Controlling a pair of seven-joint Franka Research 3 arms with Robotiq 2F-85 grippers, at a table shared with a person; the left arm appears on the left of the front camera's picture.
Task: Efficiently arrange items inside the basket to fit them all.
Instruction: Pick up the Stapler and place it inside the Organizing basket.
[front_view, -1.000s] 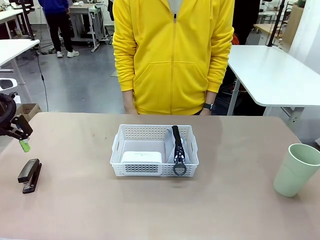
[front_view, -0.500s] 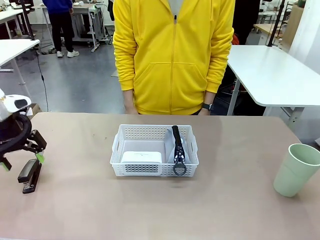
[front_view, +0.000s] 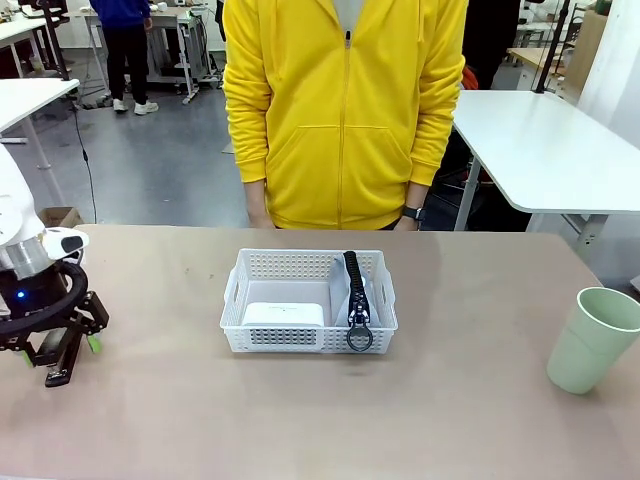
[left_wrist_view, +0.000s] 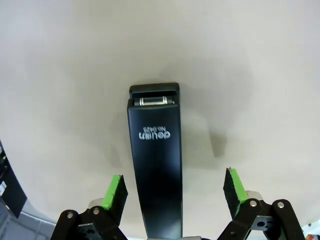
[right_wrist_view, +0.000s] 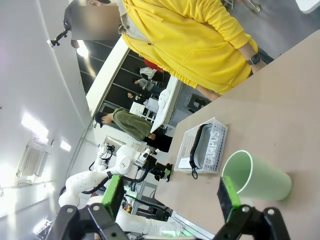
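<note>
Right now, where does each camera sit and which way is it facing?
Front view: between the arms, facing across the table to the basket and person; left gripper over the stapler.
Left wrist view: on that wrist, looking down at the stapler between open fingers.
Right wrist view: on that wrist, rolled sideways, facing the cup past the open right gripper.
Shared: front and right wrist both show basket, cup, person.

The right gripper (right_wrist_view: 170, 195) is spreading its 2 green-padded fingers (right_wrist_view: 114, 194) wide at the bottom edge, gripping nothing. The pale green cup (right_wrist_view: 257, 179) is standing on the surface (right_wrist_view: 280, 120) at lower right. The basket (right_wrist_view: 215, 140), carrying the grey pouch (right_wrist_view: 202, 152), is sitting near center, below the person (right_wrist_view: 190, 40) in yellow.
</note>
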